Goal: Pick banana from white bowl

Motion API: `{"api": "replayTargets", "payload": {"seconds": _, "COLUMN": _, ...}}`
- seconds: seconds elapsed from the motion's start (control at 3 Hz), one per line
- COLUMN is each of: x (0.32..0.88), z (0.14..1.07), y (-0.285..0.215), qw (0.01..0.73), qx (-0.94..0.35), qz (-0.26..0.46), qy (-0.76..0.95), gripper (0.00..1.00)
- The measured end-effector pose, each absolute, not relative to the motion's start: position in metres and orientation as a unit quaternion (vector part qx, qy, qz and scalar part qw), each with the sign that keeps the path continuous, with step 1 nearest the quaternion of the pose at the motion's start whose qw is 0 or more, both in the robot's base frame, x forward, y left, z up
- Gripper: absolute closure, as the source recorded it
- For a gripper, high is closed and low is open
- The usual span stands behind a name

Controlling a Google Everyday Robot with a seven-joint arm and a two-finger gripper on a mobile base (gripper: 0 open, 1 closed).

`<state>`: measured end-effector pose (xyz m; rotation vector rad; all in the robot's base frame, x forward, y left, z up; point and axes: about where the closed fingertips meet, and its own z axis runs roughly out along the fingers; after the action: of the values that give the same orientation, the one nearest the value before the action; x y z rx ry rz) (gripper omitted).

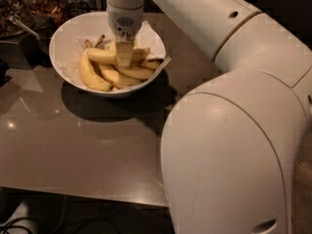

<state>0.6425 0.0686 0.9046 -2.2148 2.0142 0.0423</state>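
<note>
The white bowl (pixel 66 38) stands at the table's back left, lined with white paper, and holds several yellow bananas. A long banana (pixel 100 56) lies crosswise on top of the pile. Another curved one (pixel 91 77) lies along the left side. My gripper (pixel 124 57) points straight down into the middle of the bowl, its tip at the crosswise banana and among the others. The wrist hides the bananas behind it.
My large white arm (pixel 234 145) fills the right half of the view and hides that side of the brown table (pixel 73 145). Dark containers with clutter (pixel 22 13) stand left of the bowl. The table's front edge (pixel 83 193) is near, with cables below.
</note>
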Motion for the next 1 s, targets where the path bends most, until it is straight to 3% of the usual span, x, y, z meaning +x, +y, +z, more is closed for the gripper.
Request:
{"api": "replayTargets", "payload": {"seconds": 0.33, "x": 0.643, "z": 0.906, "y": 0.071, "qw": 0.074, "qx": -0.738, "qz": 0.014, "qy": 0.671, "gripper": 1.0}}
{"api": "replayTargets", "payload": {"seconds": 1.0, "x": 0.617, "z": 0.937, "y": 0.068, "qw": 0.142, "qx": -0.743, "qz": -0.003, "qy": 0.655, "gripper": 1.0}}
